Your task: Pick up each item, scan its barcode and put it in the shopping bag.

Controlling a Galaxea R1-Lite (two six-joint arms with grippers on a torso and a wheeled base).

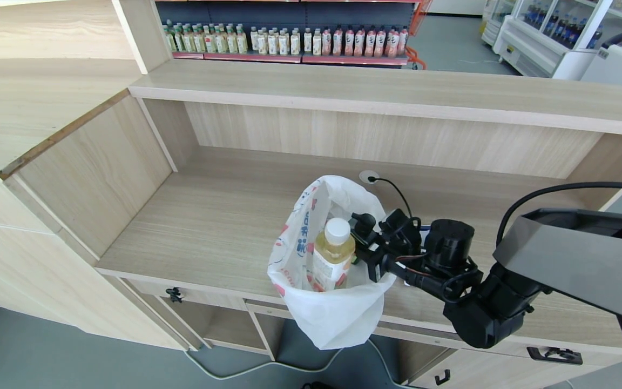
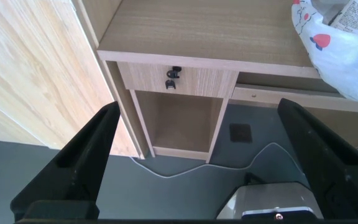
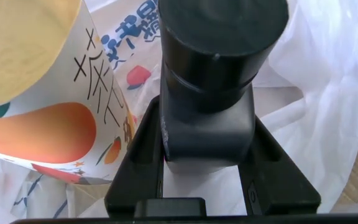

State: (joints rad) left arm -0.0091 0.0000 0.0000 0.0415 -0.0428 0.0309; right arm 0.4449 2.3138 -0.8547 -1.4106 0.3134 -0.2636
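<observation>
One bottle point(image 1: 332, 256) stands in the bag point(image 1: 332, 319); your right gripper point(image 3: 207, 165), clamping a black item, could snag the rim and tip it, while your left gripper point(image 2: 201, 124) hangs wide and empty.

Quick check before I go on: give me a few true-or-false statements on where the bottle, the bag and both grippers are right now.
1. The bottle is inside the shopping bag. True.
2. The bottle's cap is red. False: it is white.
3. The right gripper is shut on a black item, close by the bag's mouth. True.
4. The left gripper holds a second bottle. False: it is open and empty, low in front of the counter's drawer.
5. The bag lies flat at the back of the counter. False: it stands open at the front edge, its bottom hanging over.
</observation>
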